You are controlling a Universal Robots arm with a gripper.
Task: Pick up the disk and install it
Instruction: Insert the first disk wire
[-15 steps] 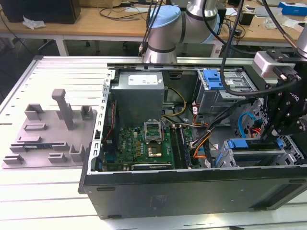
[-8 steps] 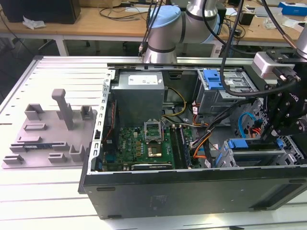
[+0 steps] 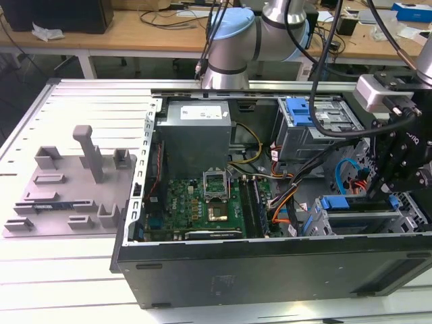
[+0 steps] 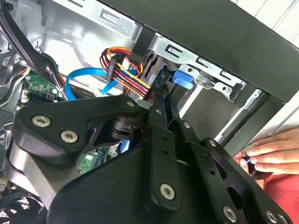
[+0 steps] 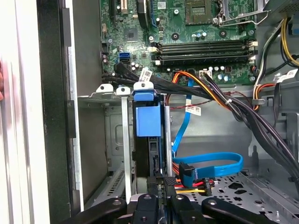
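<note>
Even bright light; second wrist view foreground perhaps soft.

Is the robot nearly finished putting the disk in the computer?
Nearly. Picking up looks done: the disk stands in a slot of the drive cage. The gripper is at its near end. Left: I cannot tell whether it is pushed fully home.

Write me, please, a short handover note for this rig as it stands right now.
Gripper: inside the case, at the disk's near edge.
Disk: standing on edge in a slot of the drive cage, next to the motherboard.
Done: the disk is off the table and in the cage.
Left: I cannot tell whether it is fully seated, and no cable is seen plugged into it.
Note: a person's hand is just outside the case wall.
</note>
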